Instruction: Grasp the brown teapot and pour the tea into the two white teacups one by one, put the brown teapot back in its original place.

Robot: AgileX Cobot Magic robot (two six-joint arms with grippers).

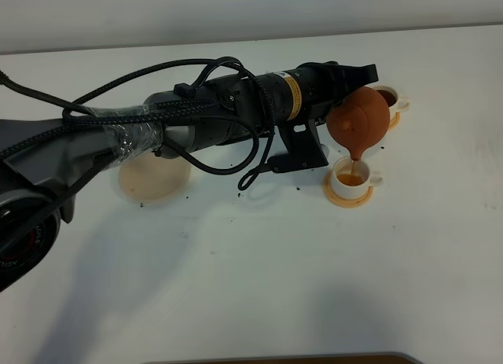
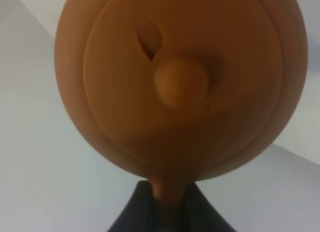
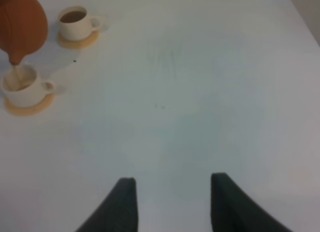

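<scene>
The brown teapot, pinched by its handle in the left gripper, is tipped over the nearer white teacup, into which tea is poured; the right gripper is spread open.

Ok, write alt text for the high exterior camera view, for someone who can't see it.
The left end effector holds the brown teapot tipped, pouring tea into the nearer white teacup on its orange coaster. The farther teacup already holds tea; the pale beige saucer lies on the white table, partly hidden by the arm.
</scene>
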